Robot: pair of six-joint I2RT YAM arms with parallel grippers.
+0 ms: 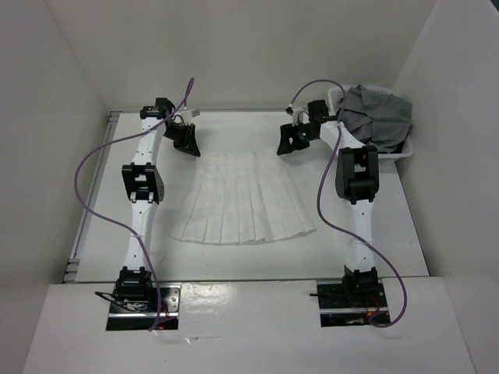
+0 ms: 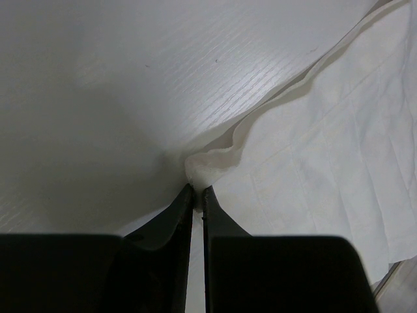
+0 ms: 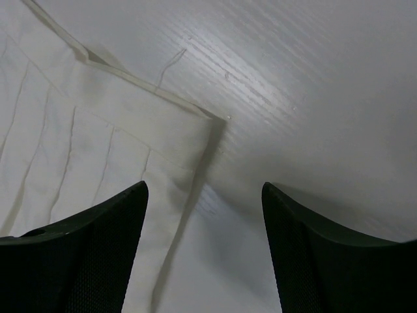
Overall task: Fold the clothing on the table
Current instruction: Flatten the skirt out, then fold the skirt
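A white basket (image 1: pixel 407 153) sits in the far right corner of the tabletop (image 1: pixel 382 249), heaped with a grey garment (image 1: pixel 378 117). The right arm's upper links stand just in front of it and cover its near left side. Purple cables (image 1: pixel 92 160) loop off both arms, and none crosses the cloth. The white pleated skirt (image 1: pixel 242 202) lies flat in the middle of the tabletop between the arms, its narrow waistband at the far side and its hem fanned toward the bases. White on white, its edges are faint from above, and the waistband corners are hidden there under the two wrists. The basket's far rim is lost behind the grey heap. The left fingers (image 2: pixel 174 218) are pressed almost together at the skirt's far left corner, pinching a small bunched fold of the waistband at their tips. The right fingers (image 3: pixel 104 241) are spread wide at the far right corner, one over the cloth and the other over bare tabletop, the corner lying just ahead of the gap. Whether they touch the surface I cannot tell.
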